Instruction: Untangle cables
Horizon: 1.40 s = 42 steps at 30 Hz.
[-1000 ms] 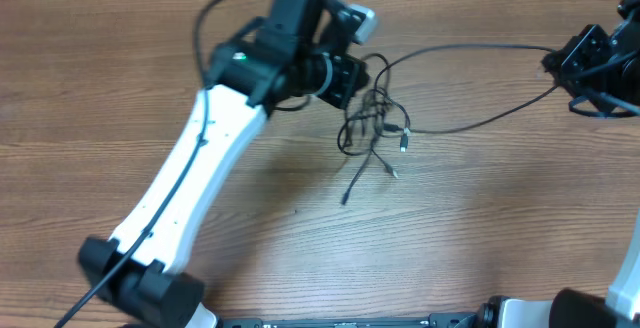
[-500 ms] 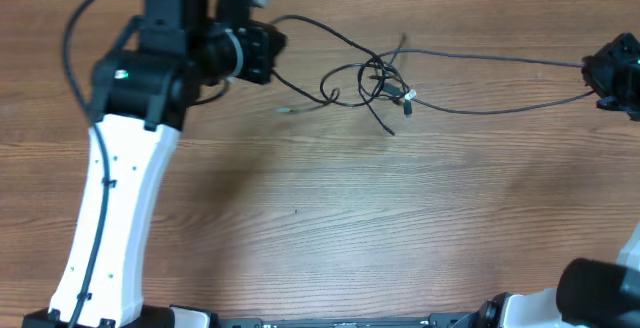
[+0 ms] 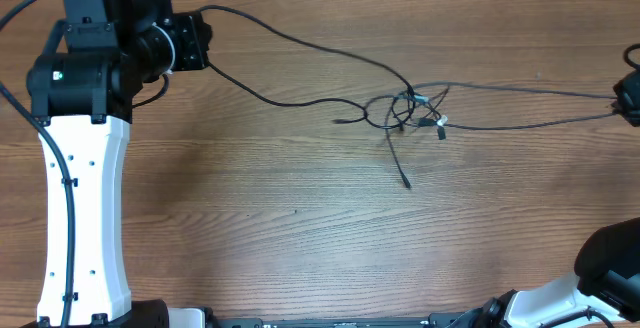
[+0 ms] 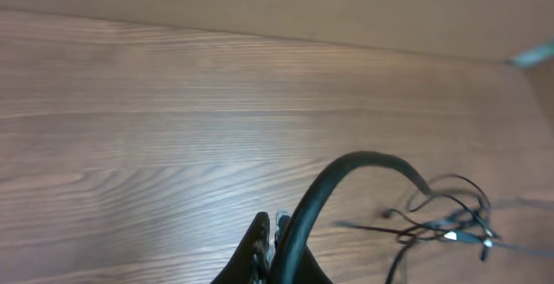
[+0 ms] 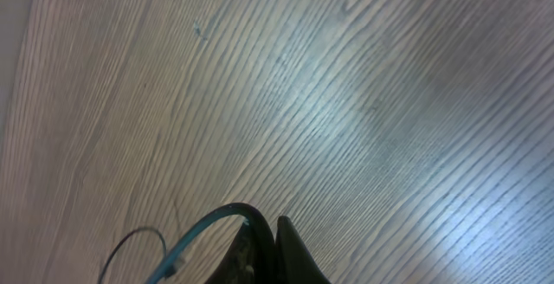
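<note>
1. Wooden table (image 3: 300, 238) below me: my left gripper (image 3: 192, 44) and right gripper (image 3: 630, 98) are each clamped tight partway along a cable.
2. The cables (image 3: 290, 103) stretch left to right between them.
3. Their knot (image 3: 412, 111) lies about midway between my grippers.

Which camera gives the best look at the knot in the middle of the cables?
Overhead: the knot shows whole, with strands running out to both sides. The left wrist view catches it small and low at the right edge. The right wrist view misses it.
</note>
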Each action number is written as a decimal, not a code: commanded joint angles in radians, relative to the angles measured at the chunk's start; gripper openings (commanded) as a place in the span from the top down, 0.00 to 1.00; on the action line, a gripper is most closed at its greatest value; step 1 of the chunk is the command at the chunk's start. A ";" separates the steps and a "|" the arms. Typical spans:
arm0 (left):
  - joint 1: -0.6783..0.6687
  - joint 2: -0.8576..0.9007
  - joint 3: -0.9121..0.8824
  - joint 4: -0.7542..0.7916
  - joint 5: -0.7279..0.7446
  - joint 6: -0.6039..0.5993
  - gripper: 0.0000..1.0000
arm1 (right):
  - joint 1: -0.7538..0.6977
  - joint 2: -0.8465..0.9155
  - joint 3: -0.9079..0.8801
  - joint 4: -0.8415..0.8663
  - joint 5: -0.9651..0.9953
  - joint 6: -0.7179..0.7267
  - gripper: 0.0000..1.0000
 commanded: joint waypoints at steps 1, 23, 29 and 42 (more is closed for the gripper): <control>0.040 -0.026 0.029 0.000 -0.146 -0.064 0.96 | -0.031 -0.006 0.000 0.006 0.008 0.000 0.96; 0.485 -0.025 0.029 0.050 0.031 -0.161 0.96 | -0.074 -0.006 0.000 0.009 -0.161 -0.066 0.96; 0.359 -0.026 0.029 0.047 0.055 -0.090 0.96 | 0.006 -0.008 0.000 -0.007 -0.325 -0.213 0.96; 0.031 -0.026 0.080 0.164 0.263 -0.046 0.96 | 0.286 -0.016 0.007 -0.059 -0.496 -0.419 0.87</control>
